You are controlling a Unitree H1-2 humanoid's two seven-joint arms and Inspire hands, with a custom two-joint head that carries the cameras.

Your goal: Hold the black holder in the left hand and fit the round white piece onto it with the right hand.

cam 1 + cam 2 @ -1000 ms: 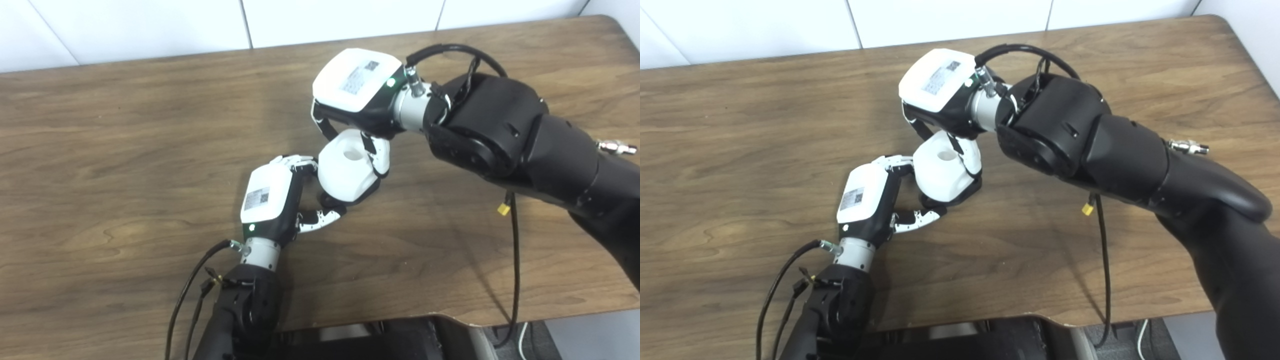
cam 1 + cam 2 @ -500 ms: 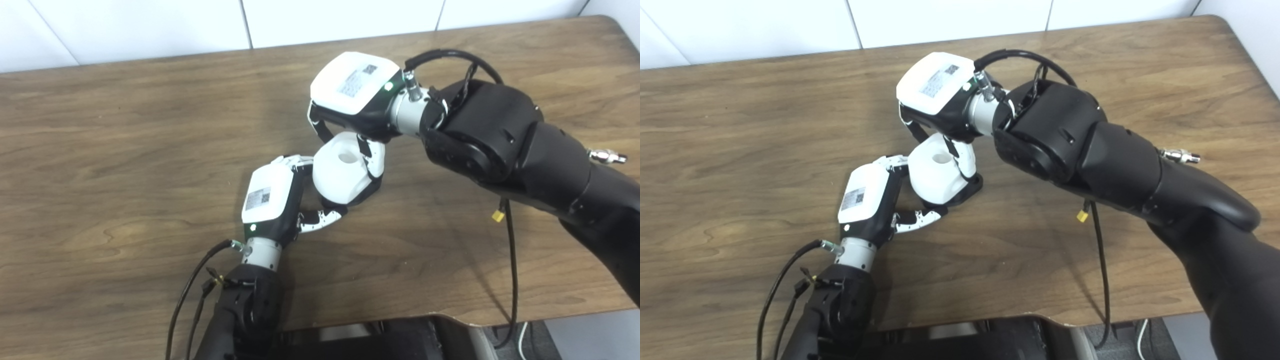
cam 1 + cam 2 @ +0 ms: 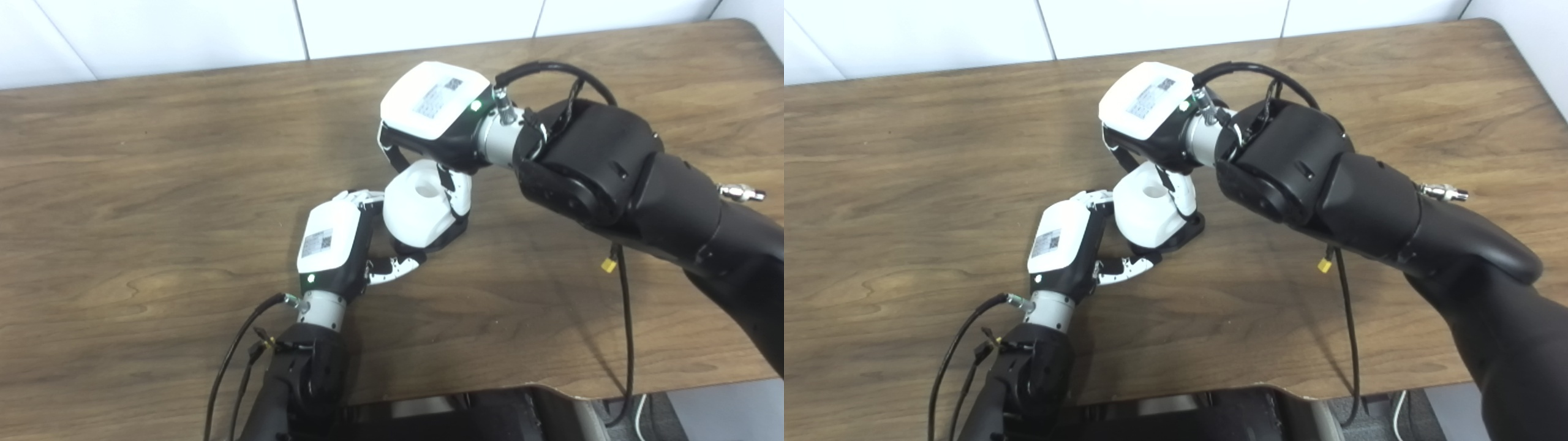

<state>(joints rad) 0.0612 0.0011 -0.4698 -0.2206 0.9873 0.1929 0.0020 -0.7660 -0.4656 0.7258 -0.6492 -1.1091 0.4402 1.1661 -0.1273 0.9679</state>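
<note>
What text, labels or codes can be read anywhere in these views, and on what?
Left hand: sticker with a square code and tiny print, too small to read.
Right hand: sticker with a square code and lines of print, too blurred to read.
White piece: no markings visible.
No legible words or numbers.

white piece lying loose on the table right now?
No: the right hand has its fingers wrapped around the round white piece, holding it at the black holder by the left hand.

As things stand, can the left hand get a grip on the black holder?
Probably yes. The left hand sits right beside the holder, its fingers curled at the base under the white piece. Actual contact is hidden. The right hand grips the white piece from above, leaving that side free.
</note>
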